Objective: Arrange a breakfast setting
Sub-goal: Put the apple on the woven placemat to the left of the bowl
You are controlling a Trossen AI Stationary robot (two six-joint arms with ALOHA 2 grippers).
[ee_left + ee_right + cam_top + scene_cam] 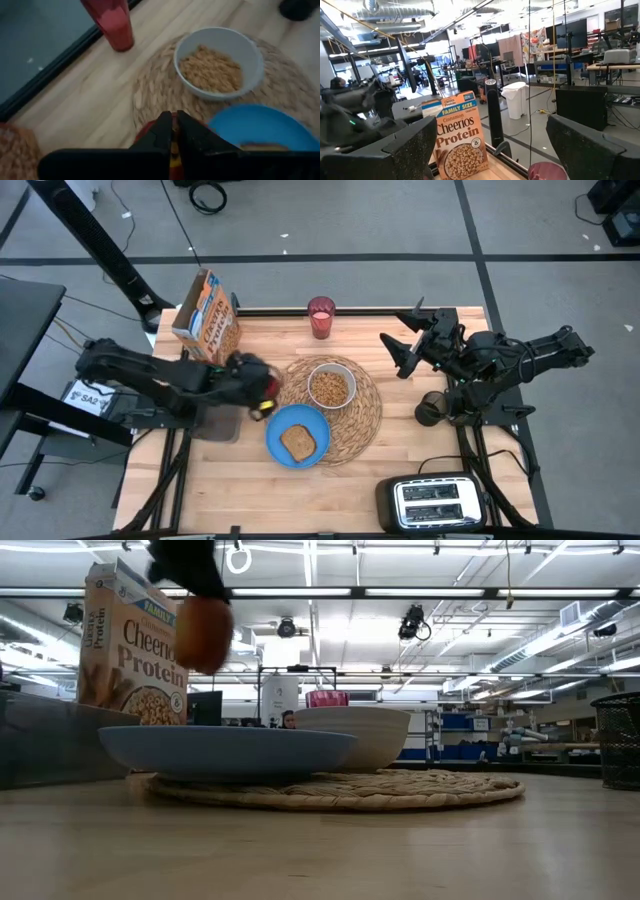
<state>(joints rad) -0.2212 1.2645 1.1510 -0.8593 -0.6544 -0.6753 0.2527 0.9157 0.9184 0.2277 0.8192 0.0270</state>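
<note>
Red apple (266,388) up in the air, pinched in left pincer (262,392), just past the left edge of the straw placemat (362,418). Blue plate (297,435) with toast (298,442) just right of it, white bowl (331,385) farther right. Bare counter (230,480) near and left. Right pincer (407,340) spread wide, well apart on the right.

One bowl (331,386), one plate (297,434) (blue), one cup (321,317).
</note>
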